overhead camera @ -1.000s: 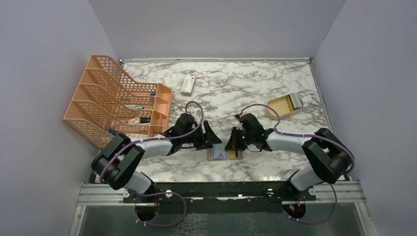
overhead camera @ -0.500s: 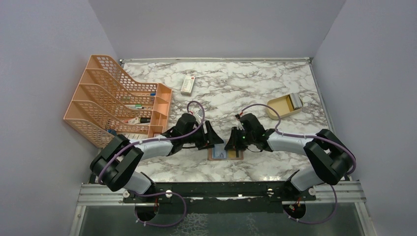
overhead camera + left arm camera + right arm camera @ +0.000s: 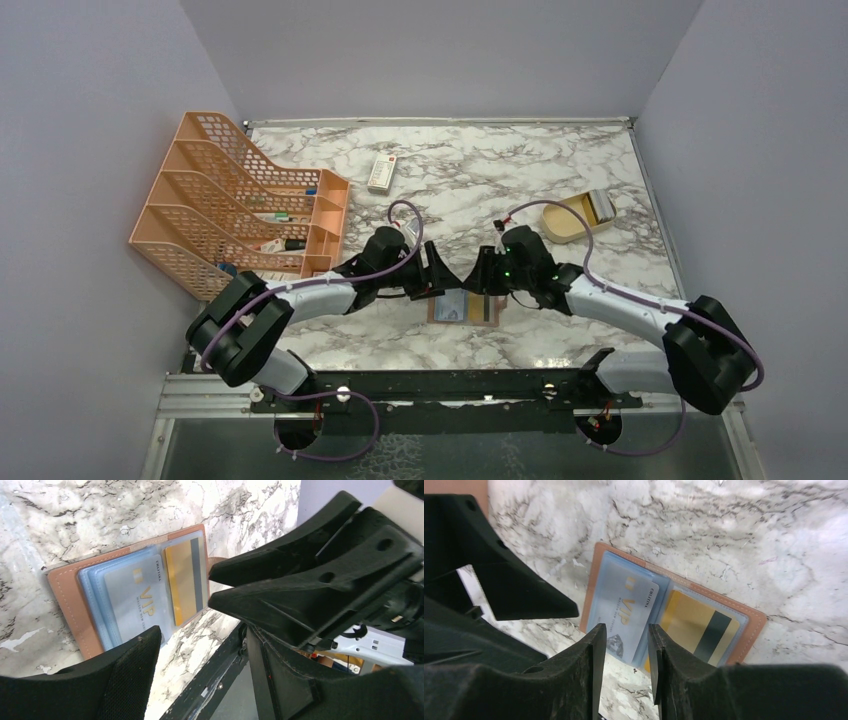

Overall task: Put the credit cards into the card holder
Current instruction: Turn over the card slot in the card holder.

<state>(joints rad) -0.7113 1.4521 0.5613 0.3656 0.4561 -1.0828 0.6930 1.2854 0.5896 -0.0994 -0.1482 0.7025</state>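
The brown card holder [image 3: 434, 320] lies open and flat on the marble table between my two grippers. Its pale blue sleeves hold a silver VIP credit card [image 3: 624, 611] on one half and a gold credit card with a dark stripe [image 3: 696, 625] on the other. The silver card [image 3: 135, 597] sits slightly askew, the gold one [image 3: 181, 582] beside it. My right gripper [image 3: 626, 637] hovers open just above the holder's far edge, nothing between its fingers. The left gripper [image 3: 200, 652] stands wide open beside the holder [image 3: 67, 592] and holds nothing.
An orange mesh file rack [image 3: 240, 205] stands at the left. A white remote-like item [image 3: 382, 172] lies at the back middle. A tan shallow box [image 3: 570, 220] sits at the back right. The table's front edge and the black rail [image 3: 220, 675] run just in front of the holder.
My right gripper has gone from shut to open and lifted a little off the holder, its elbow swinging out to the right. The left gripper has hardly moved.
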